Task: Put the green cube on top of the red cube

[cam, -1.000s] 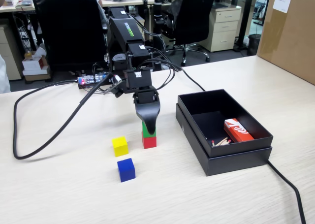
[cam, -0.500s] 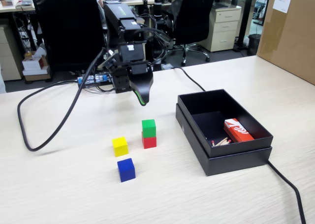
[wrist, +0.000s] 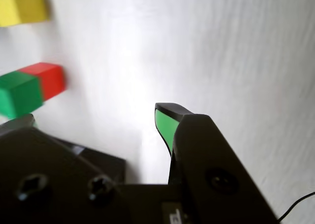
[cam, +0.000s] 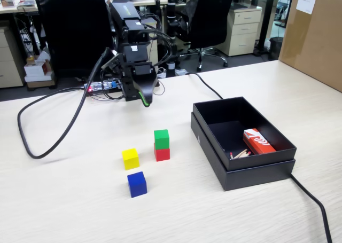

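The green cube sits on top of the red cube near the middle of the table in the fixed view. In the wrist view the two show at the left edge, the green cube against the red cube. My gripper hangs raised above the table behind the stack, well apart from it, close to the arm's base. In the wrist view the gripper is open and empty, its jaws wide apart over bare table.
A yellow cube and a blue cube lie left of and in front of the stack. An open black box holding a red packet stands to the right. A black cable loops at the left.
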You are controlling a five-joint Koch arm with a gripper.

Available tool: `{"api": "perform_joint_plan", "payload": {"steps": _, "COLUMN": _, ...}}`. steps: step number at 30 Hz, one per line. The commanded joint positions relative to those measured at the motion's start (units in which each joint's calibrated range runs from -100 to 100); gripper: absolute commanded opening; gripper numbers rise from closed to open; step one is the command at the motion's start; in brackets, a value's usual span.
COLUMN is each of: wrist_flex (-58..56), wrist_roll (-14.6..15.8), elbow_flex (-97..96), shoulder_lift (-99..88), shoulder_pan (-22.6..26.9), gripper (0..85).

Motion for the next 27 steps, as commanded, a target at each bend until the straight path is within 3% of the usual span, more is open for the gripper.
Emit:
{"api": "perform_joint_plan", "payload": {"steps": 1, "wrist_flex": 6.97, "wrist_roll": -0.15, "elbow_flex": -2.88, "shoulder_lift": -4.36, "shoulder_pan": 1.07, "gripper": 48.0}}
{"api": "perform_joint_plan", "payload": {"steps": 8, "wrist_flex": 15.01, "wrist_roll": -0.29, "elbow_flex": -14.22, "shoulder_lift": -8.49, "shoulder_pan": 3.52, "gripper": 48.1}}
{"api": "perform_joint_plan", "payload": {"steps": 11, "wrist_flex": 17.77, "wrist_roll": -1.47, "elbow_flex": -19.11, "shoulder_lift": -8.49, "shoulder_pan": 3.17, "gripper": 48.3}}
{"api": "perform_joint_plan", "payload": {"steps": 15, "wrist_flex": 31.6, "wrist_roll": -4.49, "elbow_flex": -31.53, "shoulder_lift": -8.26, "shoulder_pan": 2.39, "gripper": 47.7}}
{"api": "perform_joint_plan", "payload": {"steps": 27, "wrist_flex": 33.15, "wrist_roll": -3.96, "elbow_flex": -37.79, "shoulder_lift": -9.63, "shoulder_pan": 2.34, "gripper": 47.7}}
